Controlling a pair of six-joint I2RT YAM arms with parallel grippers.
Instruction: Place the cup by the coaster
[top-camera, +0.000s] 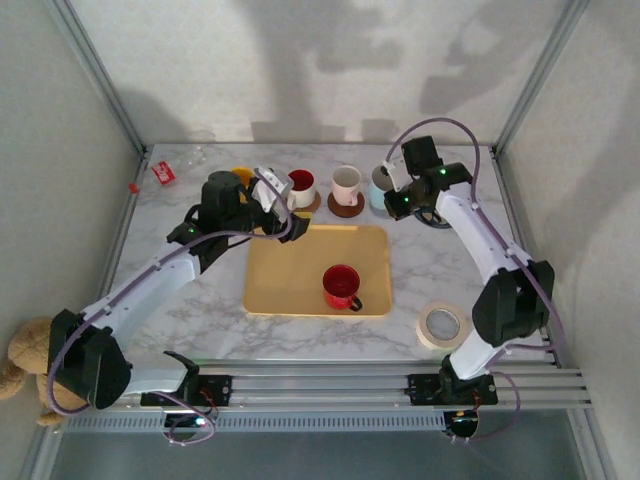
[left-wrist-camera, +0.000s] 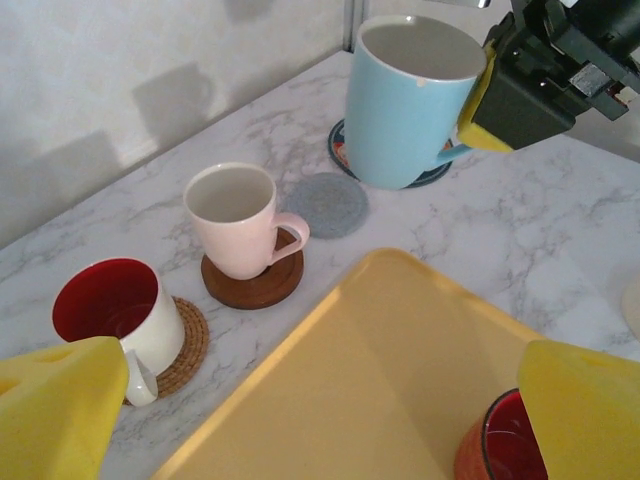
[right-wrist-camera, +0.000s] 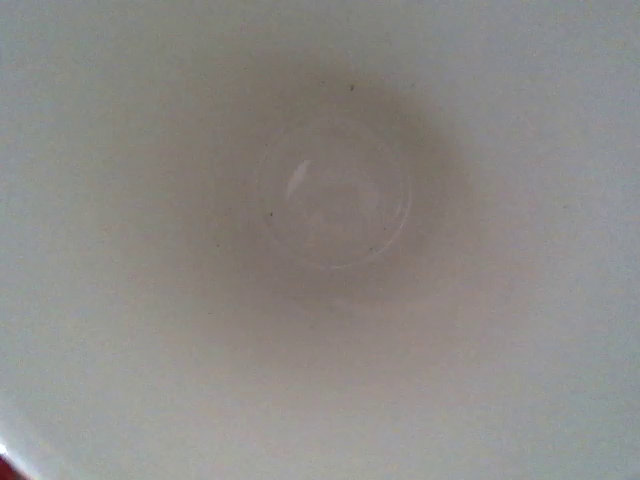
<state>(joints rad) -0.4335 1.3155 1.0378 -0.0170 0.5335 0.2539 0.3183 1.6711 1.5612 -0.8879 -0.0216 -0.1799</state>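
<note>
On marble table (top-camera: 415, 270), coaster (left-wrist-camera: 328, 203); walls (top-camera: 330, 60) seemingly white.

A yellow tray (top-camera: 290, 285) is lying in the middle of the marble counter (top-camera: 210, 310), and a red mug (top-camera: 341, 286) is standing on it. Behind the tray, a pink cup (left-wrist-camera: 235, 218) is sitting on a wooden coaster (left-wrist-camera: 265, 288), and beside it a white mug with a red inside (left-wrist-camera: 115, 305) is sitting on a woven coaster (left-wrist-camera: 190, 345). A tape roll (top-camera: 425, 325) is lying flat near the front right. A red packet (top-camera: 163, 173) is lying at the far left corner. A stuffed toy (top-camera: 25, 355) is slumping off the counter's left edge.
</note>
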